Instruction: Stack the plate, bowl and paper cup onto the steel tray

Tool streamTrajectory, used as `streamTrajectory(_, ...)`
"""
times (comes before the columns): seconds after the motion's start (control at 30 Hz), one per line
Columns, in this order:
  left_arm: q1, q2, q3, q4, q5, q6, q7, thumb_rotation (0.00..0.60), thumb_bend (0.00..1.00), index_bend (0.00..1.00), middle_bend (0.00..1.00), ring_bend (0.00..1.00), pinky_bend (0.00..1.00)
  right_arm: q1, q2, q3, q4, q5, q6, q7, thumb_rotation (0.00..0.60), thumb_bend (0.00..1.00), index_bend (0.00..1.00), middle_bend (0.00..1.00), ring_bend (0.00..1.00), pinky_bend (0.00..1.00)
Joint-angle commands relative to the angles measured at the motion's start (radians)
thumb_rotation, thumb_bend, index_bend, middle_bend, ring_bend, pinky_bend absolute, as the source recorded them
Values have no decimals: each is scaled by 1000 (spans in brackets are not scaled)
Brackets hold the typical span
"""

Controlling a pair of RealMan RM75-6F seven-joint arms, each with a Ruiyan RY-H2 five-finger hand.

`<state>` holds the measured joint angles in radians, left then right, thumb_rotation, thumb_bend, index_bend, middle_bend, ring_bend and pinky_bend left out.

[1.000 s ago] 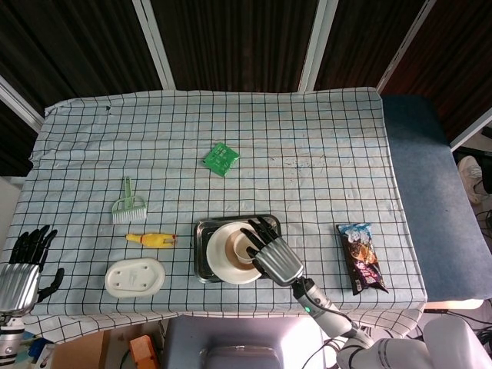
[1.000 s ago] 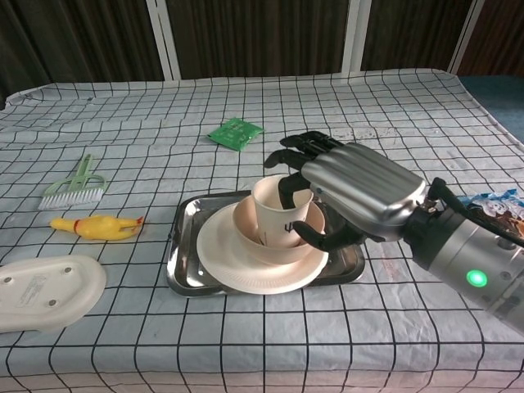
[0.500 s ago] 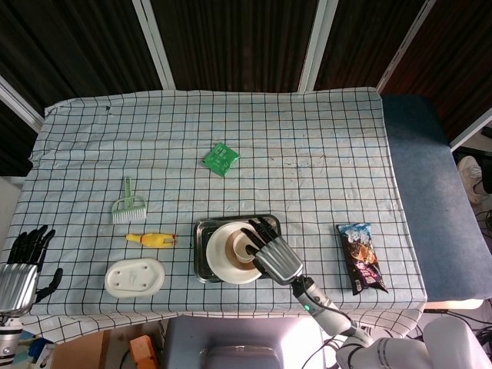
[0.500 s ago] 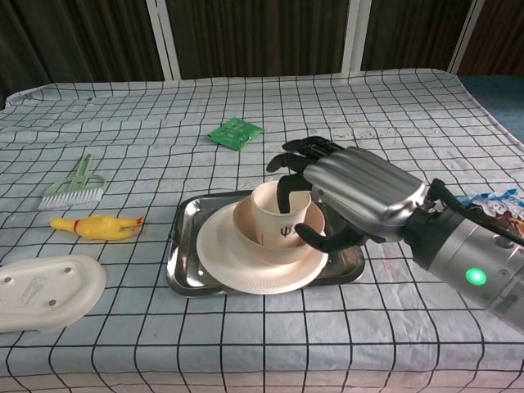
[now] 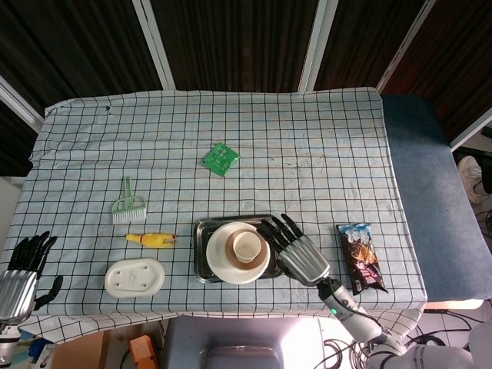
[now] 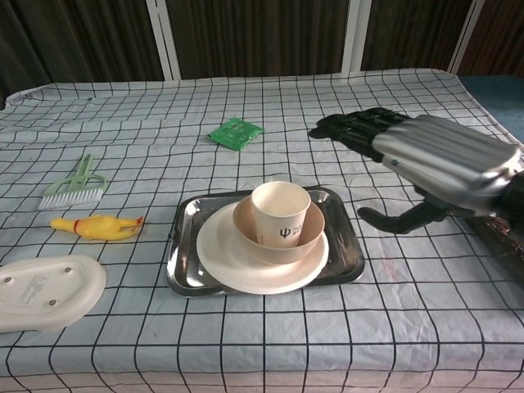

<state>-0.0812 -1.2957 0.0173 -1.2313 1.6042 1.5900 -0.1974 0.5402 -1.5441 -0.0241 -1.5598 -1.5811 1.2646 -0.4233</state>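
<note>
Steel tray (image 6: 185,225) sits at lower centre of the frame, long axis running left to right. It holds the plate (image 6: 219,255); the bowl (image 6: 246,223) rests on the plate; the paper cup (image 6: 280,214) stands upright in the bowl, mouth up. Right hand (image 6: 426,155) hangs just right of the tray, fingers spread, holding nothing. Left hand (image 5: 21,273), at the lower-left edge of the head view, is likewise empty with fingers apart.

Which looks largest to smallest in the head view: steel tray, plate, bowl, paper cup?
1. steel tray
2. plate
3. bowl
4. paper cup
They are nested together, so camera nearness hardly matters.
</note>
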Motion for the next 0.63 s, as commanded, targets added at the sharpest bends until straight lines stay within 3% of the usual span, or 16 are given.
streamTrajectory(0.03,25,33,21,-50,7,12,39,600,398,0,0,0,19,-172,261,-78,-176,52,168,-89,600,308,0,0,0,0)
streamTrajectory(0.17,45,46,30,-103,-10,6,66,600,399,0,0,0,33,-336,366,-119,-134,120,326,19,600,308,0,0,0,0)
streamTrajectory(0.3,50,11,20,-72,-7,22,78,600,401,0,0,0,55,-441,375,-102,-2,186,391,226,600,308,0,0,0,0)
streamTrajectory(0.4,47,-3,18,-59,3,24,95,600,405,0,0,0,58,-465,361,-81,83,207,371,354,600,308,0,0,0,0)
streamTrajectory(0.63,45,-9,11,-54,2,17,97,600,407,0,0,0,56,-488,362,-67,124,162,369,381,600,308,0,0,0,0)
